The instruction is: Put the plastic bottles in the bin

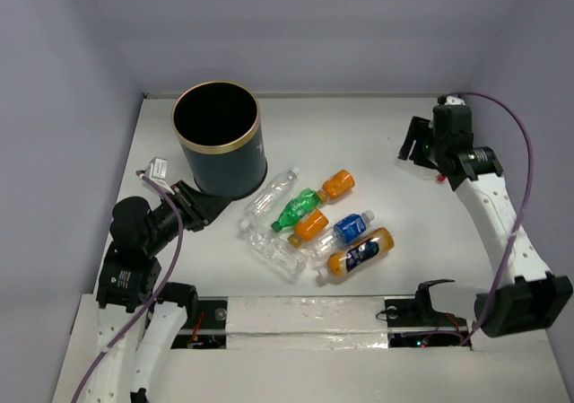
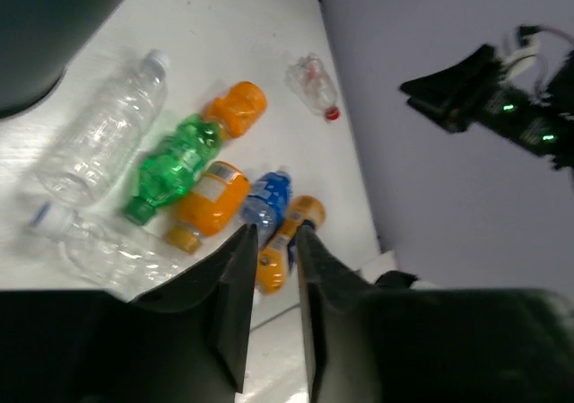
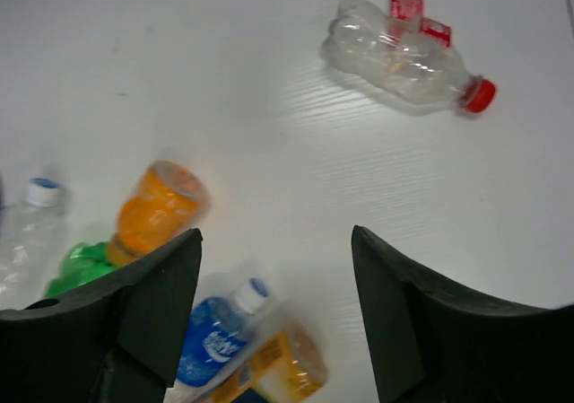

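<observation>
The dark bin [image 1: 224, 171] with a gold rim stands upright at the back left. Several plastic bottles lie in a cluster in front of it: a clear one [image 1: 272, 194], a green one [image 1: 298, 207], orange ones [image 1: 338, 185], a blue-labelled one [image 1: 352, 227]. Another clear bottle with a red cap [image 3: 404, 57] lies apart to the right. My left gripper [image 1: 202, 207] sits low beside the bin's base, its jaws a narrow gap apart and empty [image 2: 273, 231]. Far to the right, my right gripper [image 3: 276, 234] hangs open above the table, holding nothing.
A small white tag [image 1: 159, 166] lies left of the bin. Grey walls close in the table on three sides. A taped strip [image 1: 305, 318] runs along the near edge between the arm bases.
</observation>
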You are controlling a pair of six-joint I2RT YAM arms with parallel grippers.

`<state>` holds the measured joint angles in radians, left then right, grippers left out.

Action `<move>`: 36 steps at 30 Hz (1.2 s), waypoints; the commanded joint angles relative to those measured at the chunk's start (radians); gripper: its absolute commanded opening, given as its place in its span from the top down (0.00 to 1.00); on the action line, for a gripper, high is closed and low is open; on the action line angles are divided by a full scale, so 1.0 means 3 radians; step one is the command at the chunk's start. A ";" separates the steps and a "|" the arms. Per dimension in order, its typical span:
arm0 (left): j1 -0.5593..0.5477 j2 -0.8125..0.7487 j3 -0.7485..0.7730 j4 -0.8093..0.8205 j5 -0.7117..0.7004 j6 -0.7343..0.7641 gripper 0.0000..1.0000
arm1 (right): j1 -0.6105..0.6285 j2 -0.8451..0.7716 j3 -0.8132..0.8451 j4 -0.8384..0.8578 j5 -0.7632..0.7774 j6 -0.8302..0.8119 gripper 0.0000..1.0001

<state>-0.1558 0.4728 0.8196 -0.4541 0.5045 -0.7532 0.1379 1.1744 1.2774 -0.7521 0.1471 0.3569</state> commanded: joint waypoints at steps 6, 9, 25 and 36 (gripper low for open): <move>-0.0120 -0.0216 -0.0048 -0.0387 0.0001 0.0169 1.00 | -0.0127 0.0799 0.0349 0.0195 0.0982 -0.0836 0.08; -0.0150 -0.0313 -0.0037 -0.0531 0.0062 0.0220 0.99 | -0.0127 0.1212 0.0512 0.0170 0.1253 -0.1046 0.04; -0.0416 -0.0298 0.0121 -0.1068 -0.0127 0.0598 0.86 | -0.0189 0.2425 0.1162 0.0339 0.1054 -0.1711 0.00; -0.0478 -0.0150 0.0280 -0.1303 -0.0357 0.0803 0.86 | -0.0286 0.3187 0.1760 0.0073 0.0839 -0.1742 0.00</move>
<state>-0.2935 0.4088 0.8581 -0.8276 0.4313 -0.5545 0.0635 2.1159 1.7355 -0.7052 0.4191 -0.1547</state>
